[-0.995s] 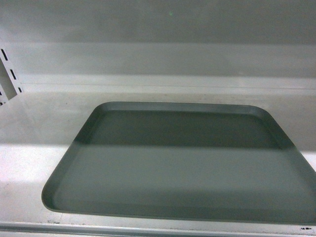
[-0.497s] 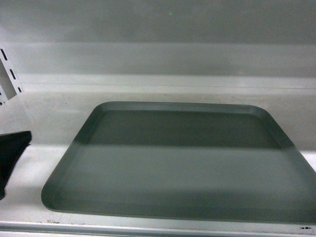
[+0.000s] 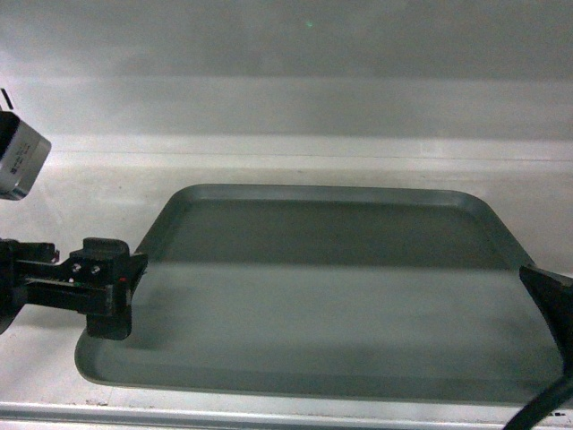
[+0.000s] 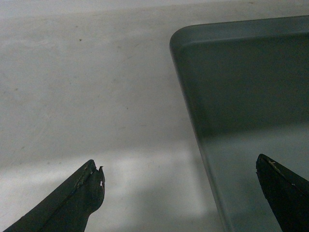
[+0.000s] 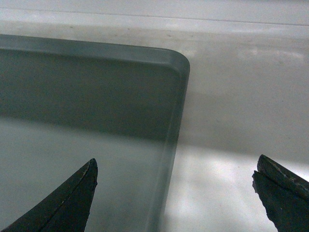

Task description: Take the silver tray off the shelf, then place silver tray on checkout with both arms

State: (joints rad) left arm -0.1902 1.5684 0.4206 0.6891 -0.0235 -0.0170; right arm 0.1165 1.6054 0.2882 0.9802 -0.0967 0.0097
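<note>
The silver tray [image 3: 331, 296] lies flat on the white shelf board [image 3: 81, 193], dull grey-green with a low rim. My left gripper [image 3: 121, 291] hangs at the tray's left edge; in the left wrist view it [image 4: 178, 169] is open, one finger over the shelf, the other over the tray [image 4: 251, 87], and the rim runs between them. My right gripper [image 3: 548, 300] is at the tray's right edge; in the right wrist view it [image 5: 176, 169] is open and straddles the right rim of the tray [image 5: 87, 96]. Neither gripper holds anything. The checkout is out of view.
The shelf's back wall [image 3: 286, 107] rises close behind the tray. A slotted upright [image 3: 11, 134] stands at the far left. The shelf's metal front lip [image 3: 269, 417] runs just below the tray's near edge. A grey camera box [image 3: 18, 152] rides above the left arm.
The left gripper has come in from the left edge of the view to the tray's left rim. The right gripper has entered at the right edge. The tray has not moved.
</note>
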